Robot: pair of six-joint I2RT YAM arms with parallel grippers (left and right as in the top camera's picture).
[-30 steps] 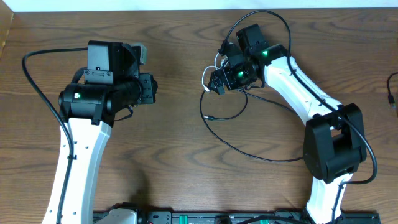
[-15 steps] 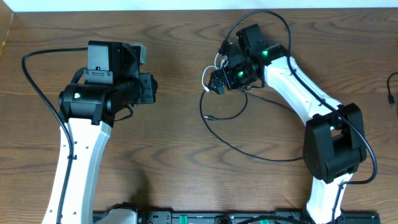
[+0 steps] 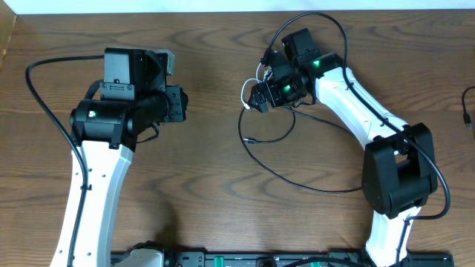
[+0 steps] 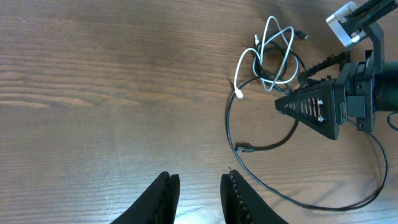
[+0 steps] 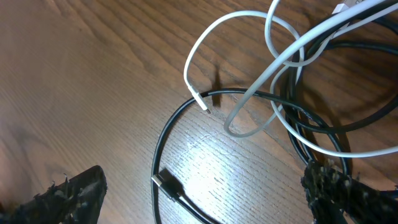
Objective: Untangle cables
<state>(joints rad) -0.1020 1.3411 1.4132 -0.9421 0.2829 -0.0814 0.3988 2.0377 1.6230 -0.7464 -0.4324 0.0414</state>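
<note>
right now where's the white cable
The white cable lies looped just right of the middle of the table in the overhead view, tangled with a black cable at the tips of the open right gripper.

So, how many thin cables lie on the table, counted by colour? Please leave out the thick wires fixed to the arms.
white cable: 1
black cable: 2
total: 3
</note>
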